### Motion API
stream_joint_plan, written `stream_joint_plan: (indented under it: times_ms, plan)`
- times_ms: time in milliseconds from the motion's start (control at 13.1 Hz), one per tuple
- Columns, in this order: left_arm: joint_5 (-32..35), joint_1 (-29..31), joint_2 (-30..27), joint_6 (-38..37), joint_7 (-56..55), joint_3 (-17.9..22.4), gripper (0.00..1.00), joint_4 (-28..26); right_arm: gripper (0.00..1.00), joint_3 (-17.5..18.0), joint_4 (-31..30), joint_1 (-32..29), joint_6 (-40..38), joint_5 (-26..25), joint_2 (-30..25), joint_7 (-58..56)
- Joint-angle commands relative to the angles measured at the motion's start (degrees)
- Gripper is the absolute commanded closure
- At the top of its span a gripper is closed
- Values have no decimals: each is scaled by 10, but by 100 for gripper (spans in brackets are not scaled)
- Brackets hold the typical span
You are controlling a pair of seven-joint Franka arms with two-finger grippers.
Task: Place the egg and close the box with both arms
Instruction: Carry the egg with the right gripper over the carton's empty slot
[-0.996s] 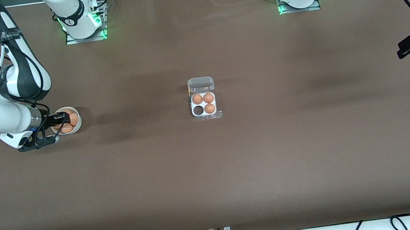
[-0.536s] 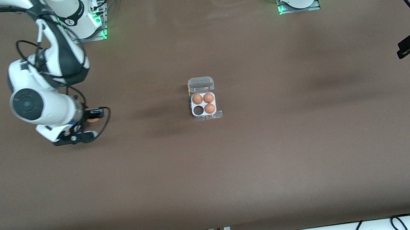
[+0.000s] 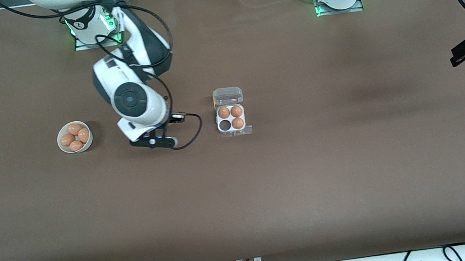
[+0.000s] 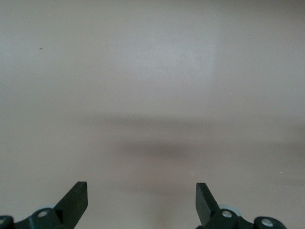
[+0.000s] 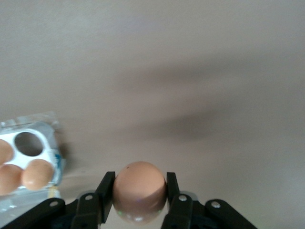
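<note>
spanning the whole scene is the brown table (image 3: pixel 314 173), with the right arm (image 3: pixel 129 98) reaching out over it between the white bowl (image 3: pixel 63 147) of eggs and the box (image 3: pixel 231 118). the left arm waits at its own end of the table, its left gripper (image 4: pixel 141 202) spread wide and holding nothing. the box sits mid-table, clear lid open, three cells filled and one bare. the right gripper (image 5: pixel 139 193) is clamped on the egg (image 5: pixel 139 188), up in the air over bare table beside the box.
</note>
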Motion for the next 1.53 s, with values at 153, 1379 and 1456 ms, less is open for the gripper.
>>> stream_joint_plan:
  times_ms: [153,1379,1456]
  plan:
    - [-2,4,-1,-8,6,-2,0,7,72,-7,108,73,2,6,91,119]
    - [-3,-3,4,-8,4,-4,0,4,72,-6,120,114,139,7,156,157]
    - [-3,-5,4,-10,3,-4,0,3,72,-6,120,117,139,6,157,157]
